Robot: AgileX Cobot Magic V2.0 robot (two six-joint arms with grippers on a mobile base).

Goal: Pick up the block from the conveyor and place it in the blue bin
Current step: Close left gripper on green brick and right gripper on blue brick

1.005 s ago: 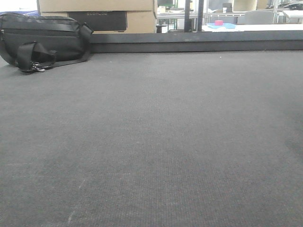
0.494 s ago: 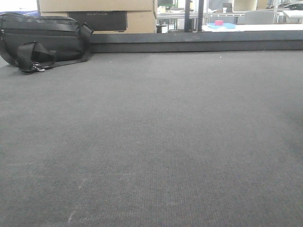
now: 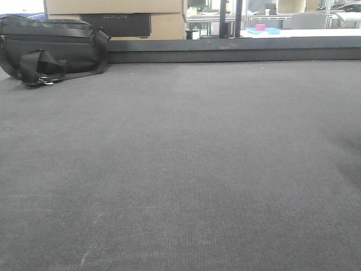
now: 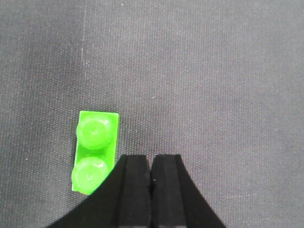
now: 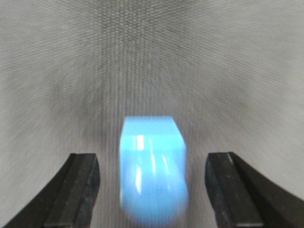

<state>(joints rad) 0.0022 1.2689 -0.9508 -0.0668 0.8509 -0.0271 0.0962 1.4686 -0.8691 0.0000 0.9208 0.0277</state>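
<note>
The conveyor (image 3: pixel 180 169) is a dark grey woven belt that fills the front view; neither arm shows there. In the right wrist view a light blue block (image 5: pixel 152 171), blurred, lies on the belt between the fingers of my right gripper (image 5: pixel 152 161). That gripper is open, with a wide gap on each side of the block. In the left wrist view a bright green block (image 4: pixel 95 149) with two round studs lies on the belt, just left of my left gripper (image 4: pixel 151 159). The left gripper is shut on nothing. Far at the back stands a small blue bin (image 3: pixel 268 31) holding something pink.
A black bag (image 3: pixel 51 48) with a strap lies at the belt's far left. Cardboard boxes (image 3: pixel 163 17) stand behind it. A dark rail (image 3: pixel 237 52) runs along the belt's far edge, with shelving and tables beyond.
</note>
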